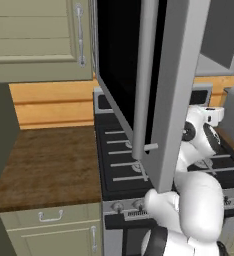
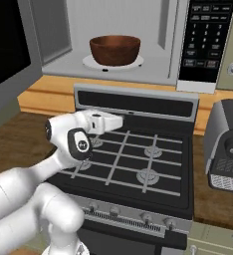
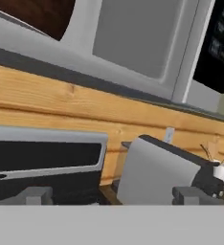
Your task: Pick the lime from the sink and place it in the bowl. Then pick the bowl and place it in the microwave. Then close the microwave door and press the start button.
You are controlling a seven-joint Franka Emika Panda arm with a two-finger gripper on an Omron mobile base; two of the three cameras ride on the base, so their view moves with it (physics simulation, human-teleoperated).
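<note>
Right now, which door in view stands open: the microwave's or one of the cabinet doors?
The microwave door, swung out over the range, leaving the bowl exposed inside. The upper cabinet door sits flush shut.

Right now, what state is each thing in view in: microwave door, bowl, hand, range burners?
microwave door: swung wide open.
bowl: upright on the white plate inside the microwave; its contents can't be seen.
hand: open, holding nothing, over the range.
range burners: no flame, nothing on them.
</note>
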